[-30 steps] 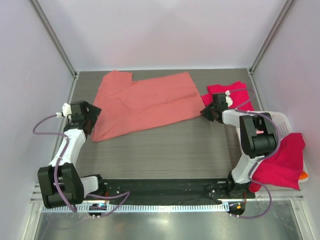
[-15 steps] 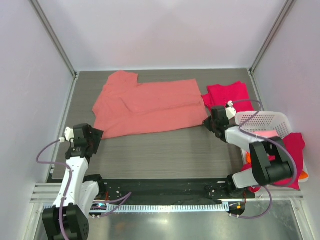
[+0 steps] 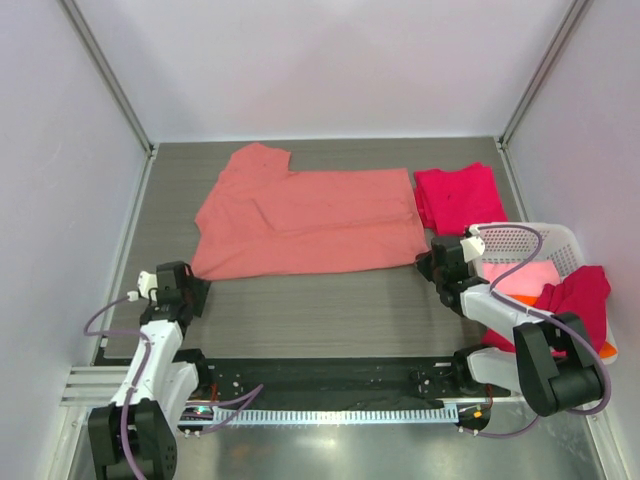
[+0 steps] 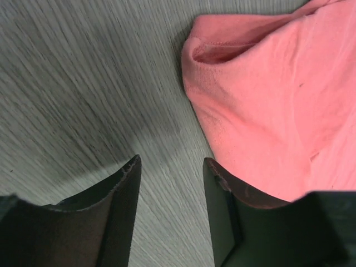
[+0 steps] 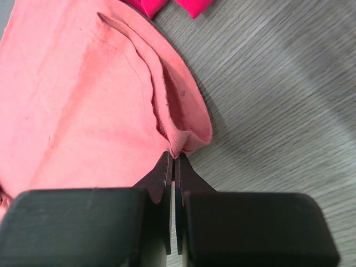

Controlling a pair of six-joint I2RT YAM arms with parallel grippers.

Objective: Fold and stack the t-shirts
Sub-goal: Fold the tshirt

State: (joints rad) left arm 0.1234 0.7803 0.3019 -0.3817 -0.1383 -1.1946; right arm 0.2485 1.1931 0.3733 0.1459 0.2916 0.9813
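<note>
The table point(image 3: 330, 300) fills the centre of the top view. The salmon-pink t-shirt point(image 3: 310, 215) lies spread flat across its upper middle. One sleeve points to the upper left, and the lower edge runs from lower left to centre right. A folded crimson t-shirt point(image 3: 458, 192) lies just beside it at the upper right. The basket point(image 3: 515, 236) stands at the right edge with a red t-shirt point(image 3: 578, 300) draped over its lower-right rim.

Right gripper point(image 5: 173, 158): the jaws are closed and pinch the hem at the salmon-pink t-shirt's lower-right corner. The wrist view shows the cloth caught at the fingertips only.

Left gripper point(image 4: 171, 164): the jaws are parted with bare table between them. The shirt's lower-left corner lies ahead of the fingertips, beyond the gap between them, and is not grasped.

The step in hand appears to be securing both lower corners before the fold.

1. Shift the left gripper forward until the corner lies between the fingers, then close.
2. Take the hem well into the jaws, since a tip-only pinch is likely to slip.
3. Treat the right grip as shallow and lift slowly.
4. Raise both corners together, keeping the edge between them taut.
</note>
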